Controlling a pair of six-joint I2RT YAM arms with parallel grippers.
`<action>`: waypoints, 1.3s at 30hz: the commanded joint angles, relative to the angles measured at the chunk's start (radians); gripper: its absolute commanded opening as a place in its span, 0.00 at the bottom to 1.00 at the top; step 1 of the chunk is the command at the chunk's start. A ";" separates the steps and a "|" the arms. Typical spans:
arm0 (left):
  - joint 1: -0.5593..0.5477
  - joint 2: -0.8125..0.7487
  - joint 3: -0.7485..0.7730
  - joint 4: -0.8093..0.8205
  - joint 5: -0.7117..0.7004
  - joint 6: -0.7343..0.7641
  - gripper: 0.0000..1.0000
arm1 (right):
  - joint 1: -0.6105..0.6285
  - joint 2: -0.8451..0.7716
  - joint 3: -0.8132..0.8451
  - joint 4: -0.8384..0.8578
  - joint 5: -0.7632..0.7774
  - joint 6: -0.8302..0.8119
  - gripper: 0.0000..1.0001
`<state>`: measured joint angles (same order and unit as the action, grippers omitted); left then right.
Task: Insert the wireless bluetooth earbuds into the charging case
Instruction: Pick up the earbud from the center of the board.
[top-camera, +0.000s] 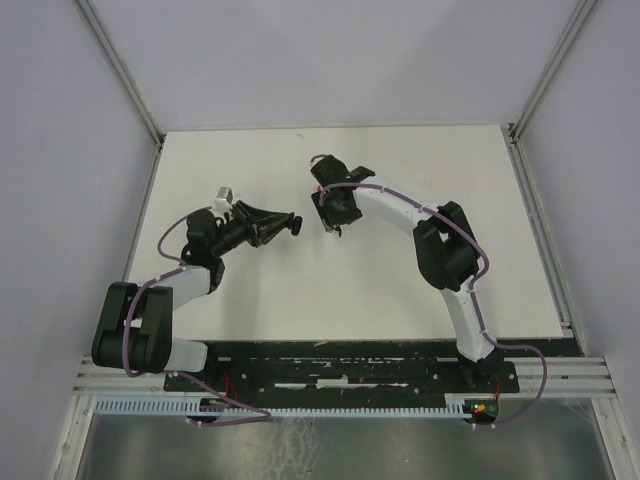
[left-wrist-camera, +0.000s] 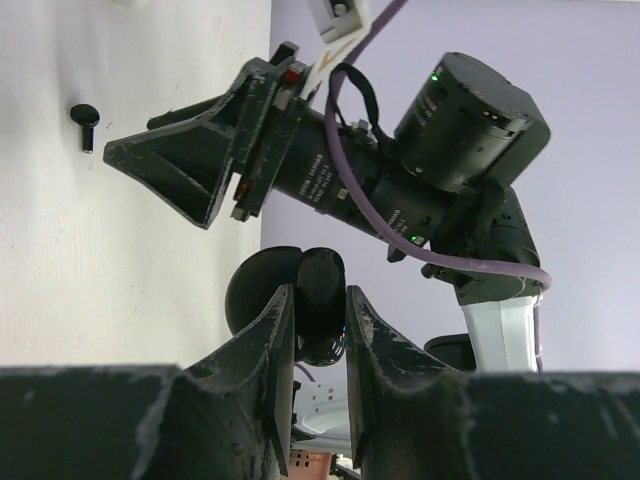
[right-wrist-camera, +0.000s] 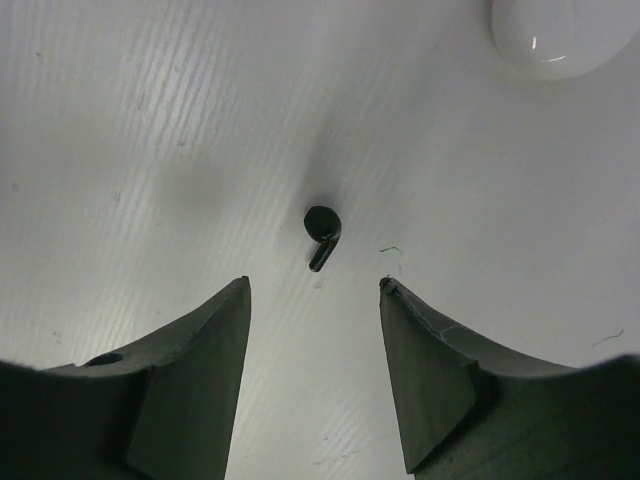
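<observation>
The black earbud (right-wrist-camera: 322, 236), a glossy bulb on a short stem, lies on the matte white table (right-wrist-camera: 140, 140), just ahead of my right pincer (right-wrist-camera: 315, 287), whose scuffed dark fingers stand apart around nothing. A smooth white rounded shell (right-wrist-camera: 560, 35) lies well beyond it. My left pincer (left-wrist-camera: 320, 295) is clamped on the round black charging case (left-wrist-camera: 322, 270). The white lettering (left-wrist-camera: 318, 183) on my right arm's wrist is too small to read.

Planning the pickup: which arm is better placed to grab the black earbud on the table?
Right. The right gripper hangs open over the black earbud; the left gripper is shut on the black case.
</observation>
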<state>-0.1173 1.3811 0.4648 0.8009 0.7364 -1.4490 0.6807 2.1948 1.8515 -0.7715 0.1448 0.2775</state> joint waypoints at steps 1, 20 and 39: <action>0.006 -0.024 0.014 0.035 0.013 0.045 0.03 | 0.001 0.017 0.062 -0.011 0.024 0.027 0.62; 0.005 -0.014 0.026 0.023 0.014 0.050 0.03 | -0.023 0.103 0.091 0.010 -0.019 0.046 0.55; 0.006 -0.016 0.024 0.021 0.012 0.052 0.03 | -0.037 0.148 0.160 -0.042 -0.045 0.044 0.48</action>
<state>-0.1173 1.3811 0.4648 0.7979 0.7364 -1.4487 0.6456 2.3409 1.9579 -0.7948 0.1051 0.3141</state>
